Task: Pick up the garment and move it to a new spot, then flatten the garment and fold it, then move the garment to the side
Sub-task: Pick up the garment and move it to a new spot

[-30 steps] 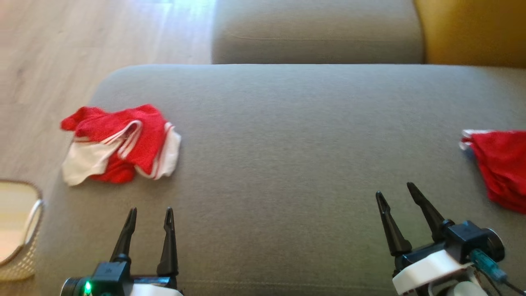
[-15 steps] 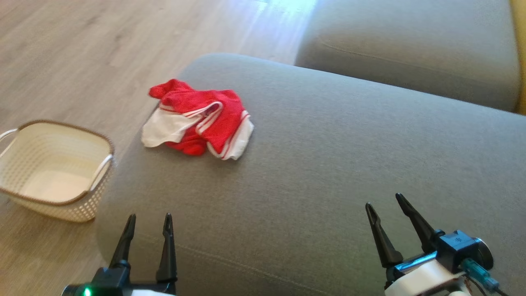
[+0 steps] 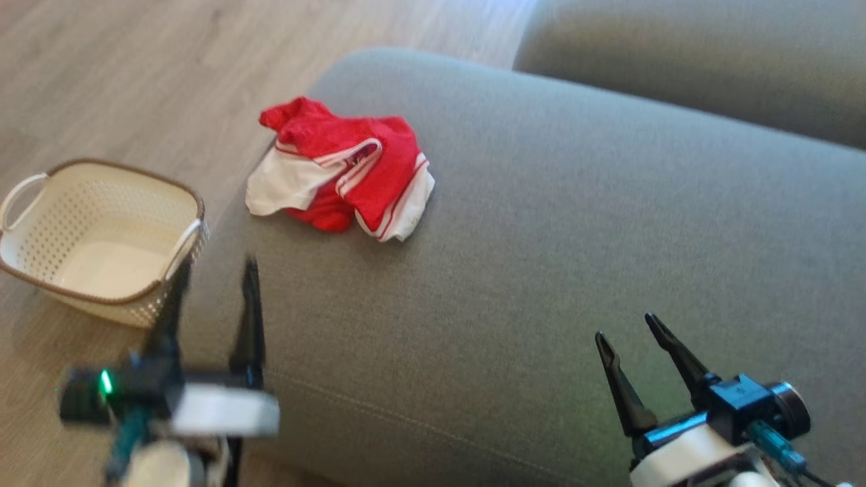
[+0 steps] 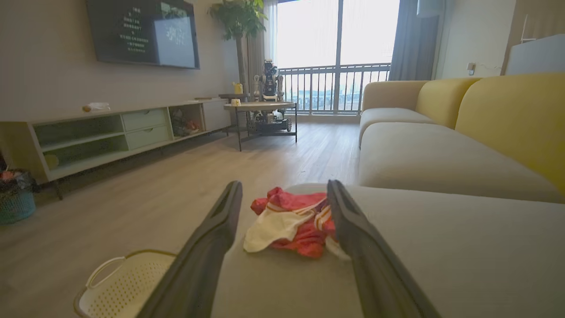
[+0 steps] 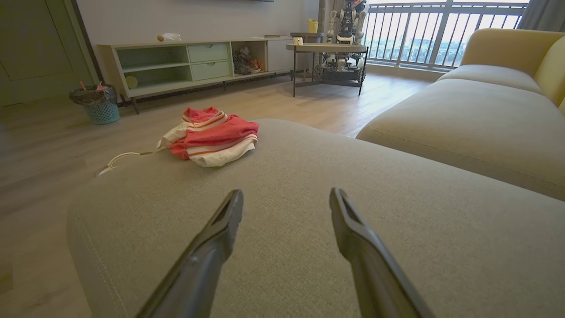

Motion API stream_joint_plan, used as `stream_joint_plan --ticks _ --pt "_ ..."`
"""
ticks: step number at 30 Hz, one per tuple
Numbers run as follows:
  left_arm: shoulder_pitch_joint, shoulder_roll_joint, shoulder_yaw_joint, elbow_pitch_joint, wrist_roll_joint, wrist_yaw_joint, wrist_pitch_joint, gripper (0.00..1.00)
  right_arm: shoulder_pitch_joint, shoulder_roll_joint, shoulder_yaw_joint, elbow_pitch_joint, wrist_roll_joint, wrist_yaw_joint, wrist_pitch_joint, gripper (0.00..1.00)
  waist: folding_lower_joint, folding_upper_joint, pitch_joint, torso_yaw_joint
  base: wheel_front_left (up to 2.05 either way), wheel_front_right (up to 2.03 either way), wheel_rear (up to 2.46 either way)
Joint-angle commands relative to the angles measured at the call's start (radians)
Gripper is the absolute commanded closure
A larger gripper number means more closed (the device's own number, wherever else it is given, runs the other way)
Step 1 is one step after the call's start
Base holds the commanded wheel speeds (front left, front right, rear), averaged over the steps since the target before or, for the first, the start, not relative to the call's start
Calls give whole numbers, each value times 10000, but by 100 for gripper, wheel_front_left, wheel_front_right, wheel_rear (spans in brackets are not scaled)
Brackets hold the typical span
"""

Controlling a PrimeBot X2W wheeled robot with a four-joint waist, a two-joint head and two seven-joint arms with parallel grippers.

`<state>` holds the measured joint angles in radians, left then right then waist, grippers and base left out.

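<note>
Head view: garment [image 3: 342,169] lies crumpled near the sofa's [image 3: 575,203] left corner, red w/ white bands, not yet lifted or flattened. Left gripper [image 3: 216,270] is blurred, low at the sofa's left edge, fingers apart and empty, pointing roughly at the garment; probably lined up for the pick. Right gripper [image 3: 624,327] is over bare sofa, well apart from the garment, fingers spread, nothing in them; likely parked clear until the flatten/fold step. Basket [image 3: 122,169] sits on the floor [image 3: 101,67] just beside that corner, empty.

Left wrist view: garment sits between the 2 fingers in line of sight, ahead of the tips, no contact. That framing suggests a straight approach. Basket is at lower left, below the sofa edge.

Right wrist view: garment is far ahead, up-left, near the sofa edge; a basket handle shows past it.

Count: 1 garment, 1 basket, 2 grippers w/ 2 fingers each.
</note>
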<state>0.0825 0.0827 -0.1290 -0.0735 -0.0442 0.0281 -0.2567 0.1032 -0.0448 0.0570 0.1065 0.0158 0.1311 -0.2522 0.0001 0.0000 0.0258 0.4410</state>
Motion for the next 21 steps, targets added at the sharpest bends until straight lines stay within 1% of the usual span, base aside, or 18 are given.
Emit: stream_joint_plan --ticks 1,3,5,6,12,15,17,18,21 --pt "-1340 165 465 -223 20 -115 -51 0 -664 -55 161 -328 -238 -4 -95 0 -1 0 683 -174 0 0 0" --pt "-2323 281 586 173 -31 -235 -51 0 -841 -55 126 -335 -510 -4 -95 0 -1 0 1110 -247 0 0 0" --pt "-3293 392 671 895 -129 -369 3 0 -1026 -55 101 -360 -754 -4 -95 0 -1 0 1538 -357 0 0 0" --pt "-3808 378 731 1326 -292 -436 209 0 -1122 -55 67 -376 -853 -4 -95 0 -1 0 1708 -402 0 0 0" --pt "-7041 279 1194 3625 -1631 -835 2095 0 -1767 -55 -54 -548 -1292 -4 -95 0 -1 0 2856 -738 0 0 0" --pt "-8537 534 1327 4834 -1816 -860 2812 0 -2095 -119 -8 -621 -1474 -4 -95 0 -1 0 3471 -909 0 0 0" --pt "-9442 593 1356 5657 -2016 -950 3267 0 -2356 -251 -9 -694 -1554 -4 -95 0 -1 0 3888 -990 0 0 0" --pt "-9442 593 1356 5657 -2016 -950 3267 0 -2356 -251 -9 -694 -1554 -4 -95 0 -1 0 3888 -990 0 0 0" --pt "-10520 737 1322 6944 -2217 -1065 4136 0 -2725 -445 -67 -797 -1637 -4 -95 0 -1 0 4433 -1149 0 0 0"
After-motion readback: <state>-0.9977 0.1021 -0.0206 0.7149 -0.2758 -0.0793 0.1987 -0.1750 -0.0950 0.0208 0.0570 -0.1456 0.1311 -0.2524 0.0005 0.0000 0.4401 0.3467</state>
